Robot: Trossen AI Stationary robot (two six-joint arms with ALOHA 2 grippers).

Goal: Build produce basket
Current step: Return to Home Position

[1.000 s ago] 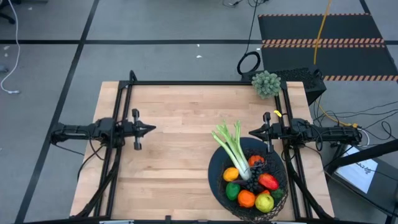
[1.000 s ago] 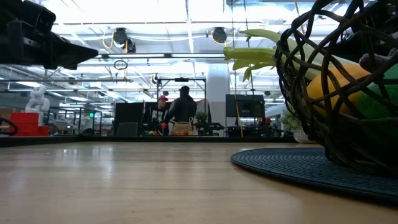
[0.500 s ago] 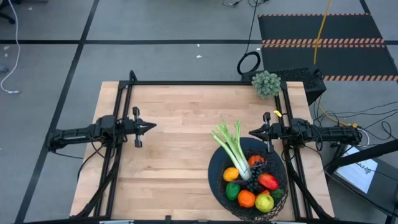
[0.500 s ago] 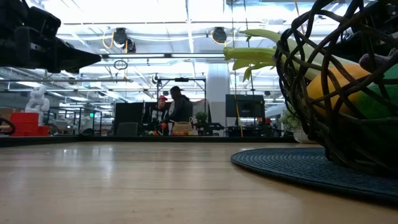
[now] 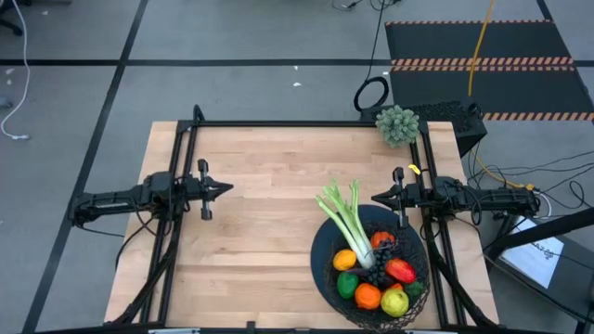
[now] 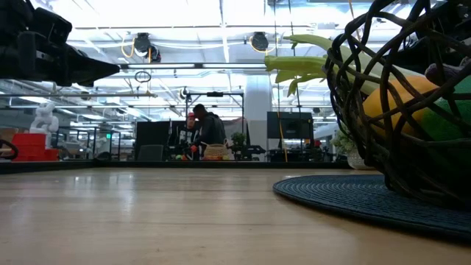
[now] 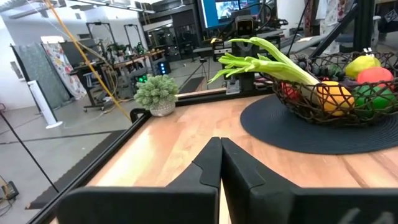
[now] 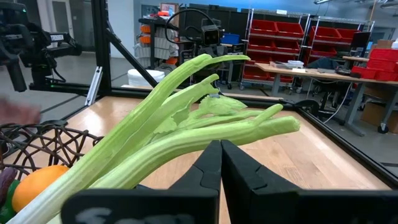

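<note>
In the high view, the left gripper (image 5: 223,191) hung over the left part of the table (image 5: 260,250). The right gripper (image 5: 376,198) hung just beside the far rim of the basket (image 5: 320,264). Compared with one second ago, the left gripper had sunk a little and moved slightly toward the table's middle. In the last half second neither arm moved. The basket stood on a dark mat (image 5: 316,243) in the near right part of the table. It held the produce: the celery (image 5: 348,218) leaned out over the rim, and the grapes (image 5: 376,276) lay in the middle among the bright fruits. No produce was seen on the bare wood.

In the low view, the left arm's dark shape was the same as half a second ago. Only a person (image 6: 210,129) far behind had shifted.

In the left wrist view, its fingers (image 7: 208,168) were pressed together with nothing between them. The basket was well apart from them.

In the right wrist view, the fingers (image 8: 208,165) were also clenched and empty, and the celery was close in front of them.

I judge that the filling was finished and that both arms had almost settled at rest.
</note>
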